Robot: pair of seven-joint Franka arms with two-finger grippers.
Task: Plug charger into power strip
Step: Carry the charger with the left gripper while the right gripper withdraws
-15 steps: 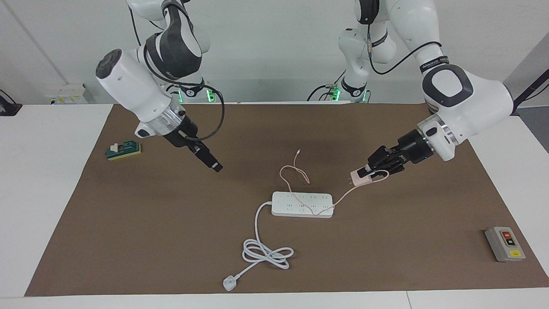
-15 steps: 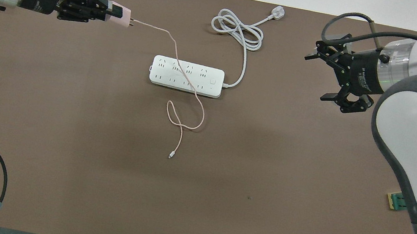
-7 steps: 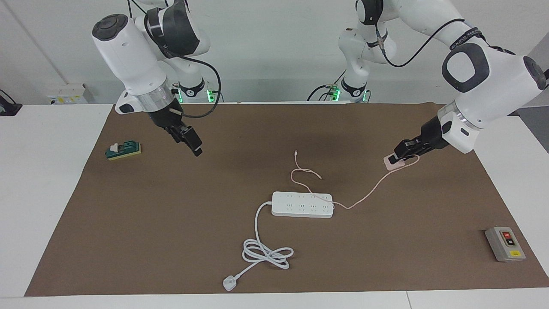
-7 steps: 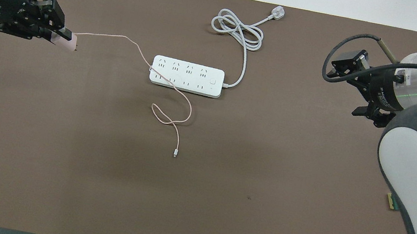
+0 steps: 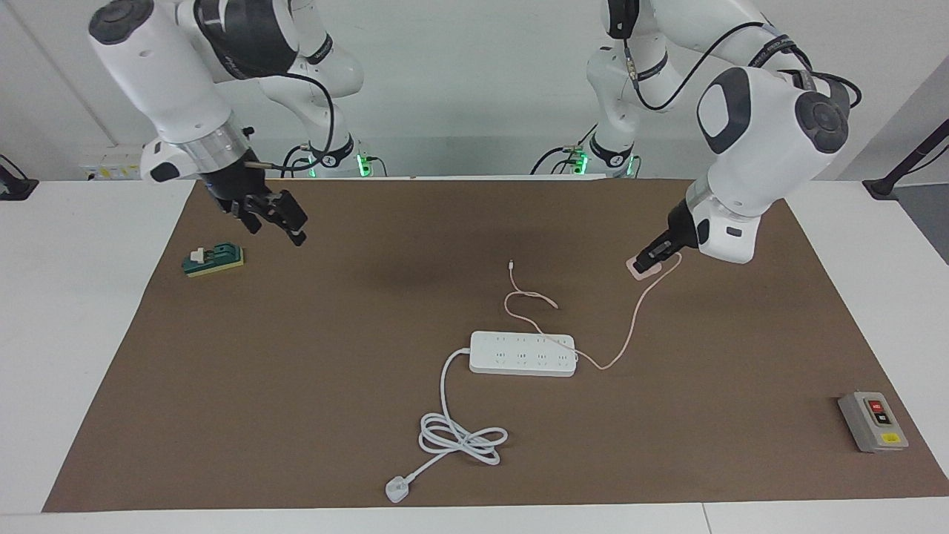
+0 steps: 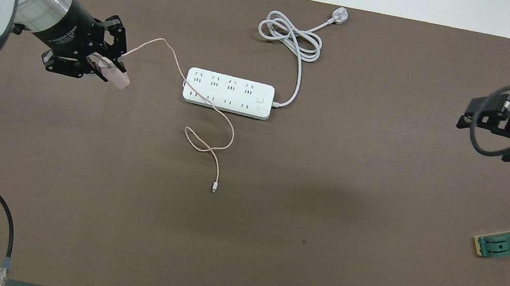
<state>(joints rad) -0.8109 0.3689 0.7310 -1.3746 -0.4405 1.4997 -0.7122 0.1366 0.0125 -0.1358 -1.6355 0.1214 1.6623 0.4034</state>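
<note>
The power strip [image 5: 523, 354] [image 6: 228, 93] lies flat at the middle of the brown mat, sockets up. The small pink charger [image 5: 643, 268] [image 6: 115, 78] hangs well above the mat toward the left arm's end, clear of the strip, with my left gripper [image 5: 652, 259] [image 6: 107, 71] shut on it. It does not touch the mat. Its thin pink cable [image 5: 630, 326] [image 6: 167, 46] trails across one end of the strip and loops on the mat nearer to the robots. My right gripper [image 5: 278, 226] [image 6: 467, 115] is open, holds nothing and moves through the air over the right arm's end.
The strip's thick white cord [image 5: 460, 437] [image 6: 291, 39] coils farther from the robots and ends in a white plug [image 5: 397, 489] [image 6: 338, 17]. A grey button box [image 5: 873, 421] sits at the left arm's end, a green block [image 5: 213, 259] [image 6: 505, 243] at the right arm's.
My left gripper swung the charger away from the strip, turned it downward, then brought it back a little. The cable slid to the strip's end. My right arm drew back toward its own end.
</note>
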